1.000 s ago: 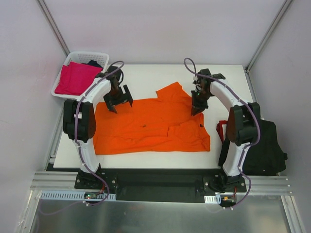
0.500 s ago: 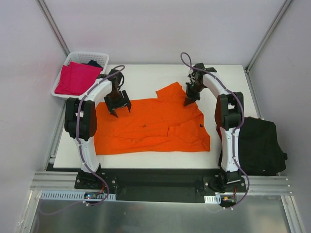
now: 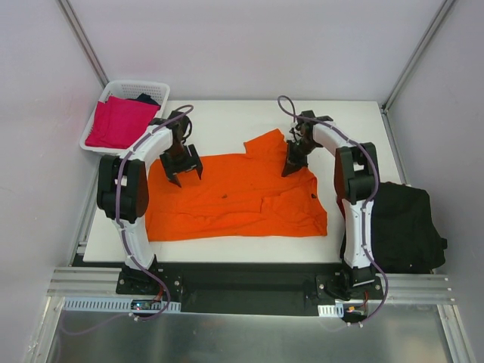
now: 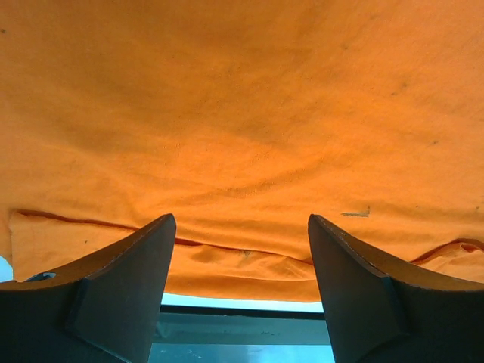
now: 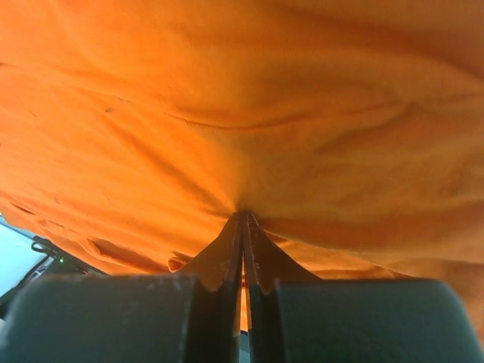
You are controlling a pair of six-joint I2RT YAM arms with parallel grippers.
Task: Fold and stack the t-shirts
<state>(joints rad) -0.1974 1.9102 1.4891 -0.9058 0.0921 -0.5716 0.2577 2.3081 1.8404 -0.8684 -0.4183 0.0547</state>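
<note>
The orange t-shirt [image 3: 234, 197] lies spread across the white table [image 3: 227, 121], which is boxed in by pale walls. The left gripper [image 3: 187, 174] stands with its jaws spread over the shirt's far-left corner, while the right gripper [image 3: 288, 170] is clenched on cloth at its far-right side. A black t-shirt [image 3: 404, 227] sits at the table's right edge.

Bare tabletop [image 3: 227, 121] shows upper centre; the orange t-shirt [image 3: 234, 198] covers the middle, white lattice basket [image 3: 128, 82] crowds upper left, black t-shirt pile [image 3: 408, 227] lower right.
</note>
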